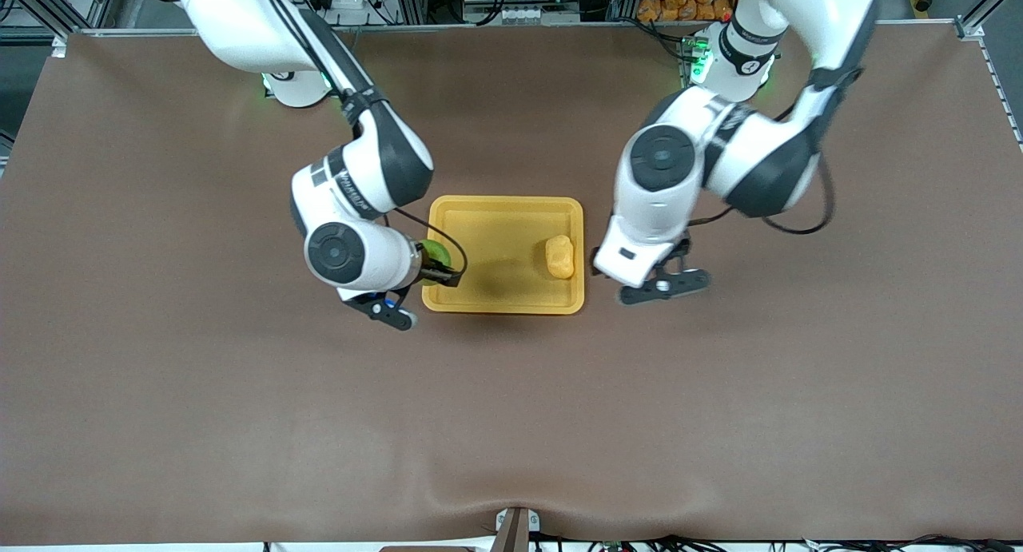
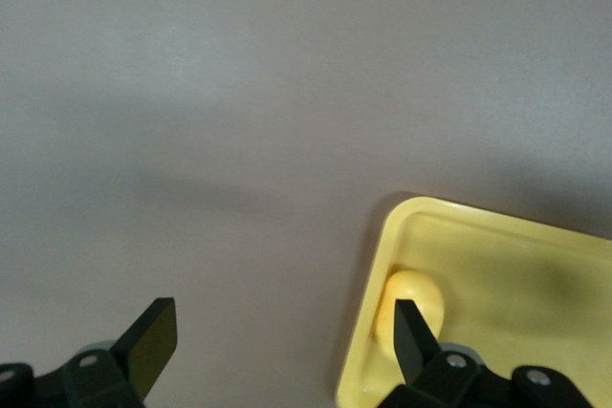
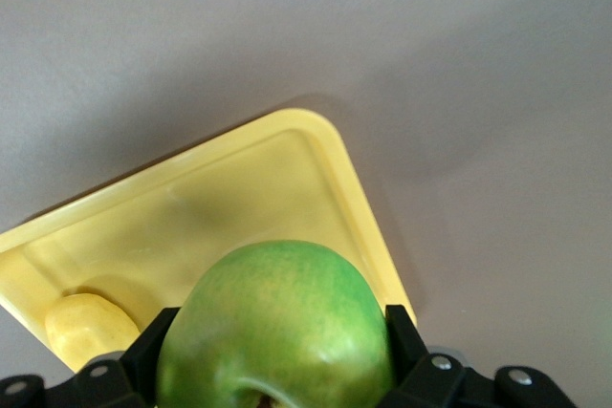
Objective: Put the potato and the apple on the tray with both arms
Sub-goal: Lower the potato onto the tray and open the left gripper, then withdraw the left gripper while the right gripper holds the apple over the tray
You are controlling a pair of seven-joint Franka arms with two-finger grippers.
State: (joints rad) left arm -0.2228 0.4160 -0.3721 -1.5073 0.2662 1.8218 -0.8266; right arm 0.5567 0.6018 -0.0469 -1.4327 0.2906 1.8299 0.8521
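**Mara:** On the brown table [image 1: 160, 392], near its middle, sits the tray [image 1: 495, 216], yellow-orange with a raised rim. Where's the potato?

**Ilse:** Lying in the tray. Take the tray's centre as a clock in the front view: the potato [image 1: 559, 257] lies at about three o'clock, close to the rim at the left arm's end. The left wrist view shows it too, the potato [image 2: 413, 301] tucked just inside a rounded corner of the tray [image 2: 497, 265].

**Mara:** And the apple?

**Ilse:** Up in the air, in the right gripper [image 1: 435, 266], which is over the tray's rim at about nine o'clock. In the front view only a sliver of the apple [image 1: 435, 251] shows, green, beside the wrist. The right wrist view is plainer: the apple [image 3: 277, 327] is pinched between two black fingers [image 3: 402, 336], one pressed on each side, with the tray [image 3: 229, 198] below it and the potato [image 3: 86, 327] lying in it.

**Mara:** So that gripper is closed only as far as the fruit allows. The left one?

**Ilse:** The left gripper [image 1: 593, 263] is just outside the tray, at three o'clock from its centre, over the bare table. Its fingers [image 2: 153, 336] stand wide apart (nothing between them but tabletop), and it holds nothing.
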